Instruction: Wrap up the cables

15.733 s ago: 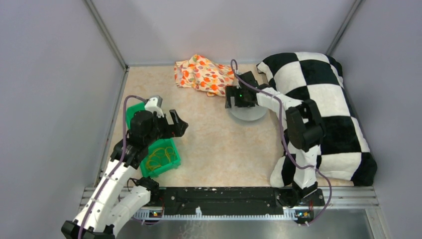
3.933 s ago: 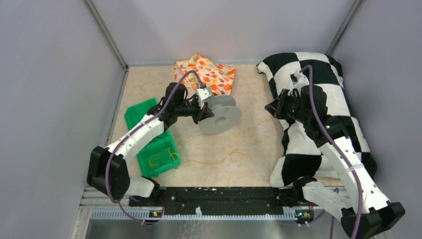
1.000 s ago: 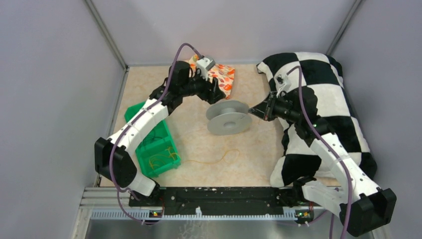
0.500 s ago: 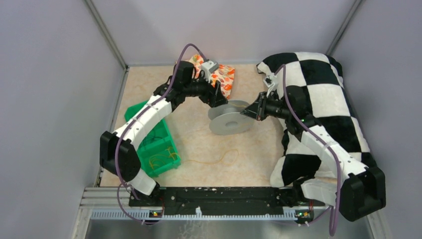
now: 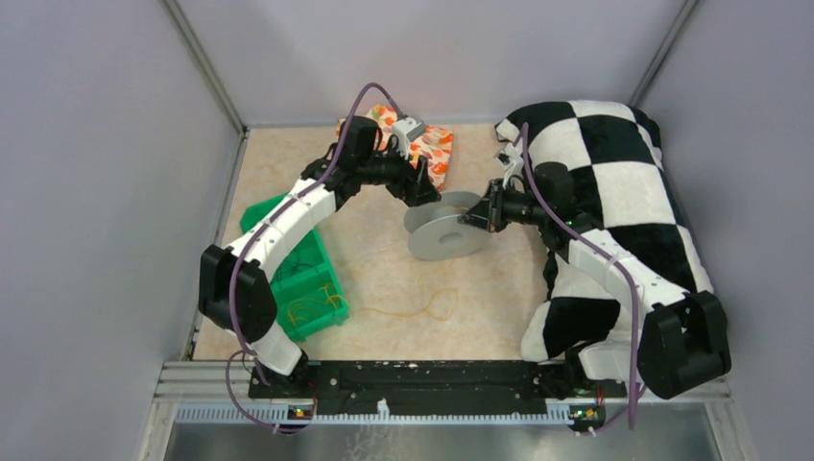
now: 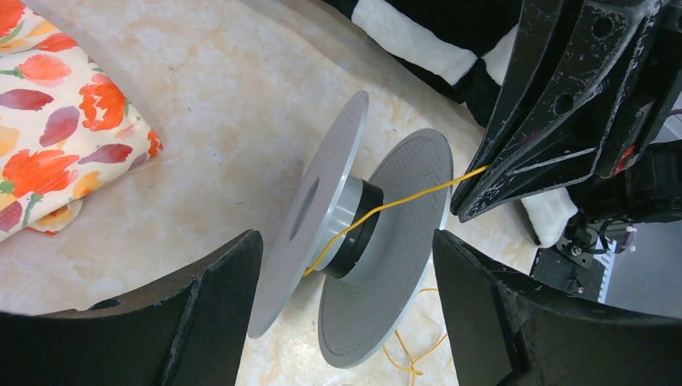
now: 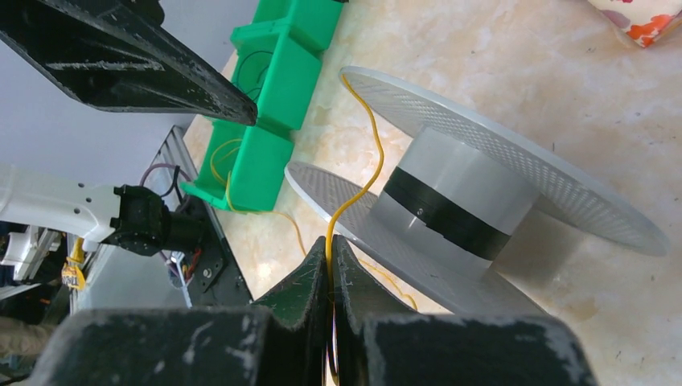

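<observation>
Pinching the yellow cable [image 6: 434,187] in the right gripper [image 7: 331,241] beside the spool [image 5: 443,235]. Got the left gripper [image 6: 344,241] wide open right by it too.

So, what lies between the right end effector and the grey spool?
A stretch of yellow cable, pinched by the right end effector, reaches the spool hub: left wrist view.

Right gripper [image 7: 331,245] pinched tight on a yellow cable [image 7: 366,181] at bottom centre. The cable rises, bends, and reaches the rim of the grey spool's [image 7: 474,189] far flange. The spool is tilted on the marble-pattern table [image 7: 555,72], with a black band round its hub. Green bin [image 7: 277,68] upper left, yellow strands spilling at its side. Floral cloth [image 7: 639,16] in the top right corner.
</observation>
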Controlling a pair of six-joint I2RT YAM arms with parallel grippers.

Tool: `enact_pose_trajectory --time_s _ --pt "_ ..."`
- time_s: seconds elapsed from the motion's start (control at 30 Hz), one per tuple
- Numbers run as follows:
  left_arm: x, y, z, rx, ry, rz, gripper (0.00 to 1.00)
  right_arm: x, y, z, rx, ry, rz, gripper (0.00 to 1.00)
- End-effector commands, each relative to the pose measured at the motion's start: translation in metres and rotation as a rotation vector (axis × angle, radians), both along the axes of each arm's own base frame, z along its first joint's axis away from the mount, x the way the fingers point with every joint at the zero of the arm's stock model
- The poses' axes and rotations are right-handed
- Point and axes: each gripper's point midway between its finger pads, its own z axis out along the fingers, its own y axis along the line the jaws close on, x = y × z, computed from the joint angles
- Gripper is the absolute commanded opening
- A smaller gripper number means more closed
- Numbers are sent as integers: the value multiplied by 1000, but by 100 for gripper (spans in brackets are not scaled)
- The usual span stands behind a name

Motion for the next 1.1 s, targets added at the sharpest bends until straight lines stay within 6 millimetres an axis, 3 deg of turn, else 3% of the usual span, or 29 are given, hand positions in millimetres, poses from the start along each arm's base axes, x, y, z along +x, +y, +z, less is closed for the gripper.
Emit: enact_pose_trajectory --time_s 0.0,0.37,0.6,0.83,1.07 --pt "3 -2 8 -20 -43 -23 84 17 8 39 48 -142 27 0" --pt "6 4 0 29 -127 -40 84 25 6 39 38 -139 23 0" --pt "-8 12 -9 31 -61 -4 82 25 6 32 33 -119 22 0" --pt "-23 21 3 -52 -74 86 82 27 5 24 18 -99 10 0" --pt "-30 26 -3 -35 -86 137 82 28 6 23 22 -92 10 0"
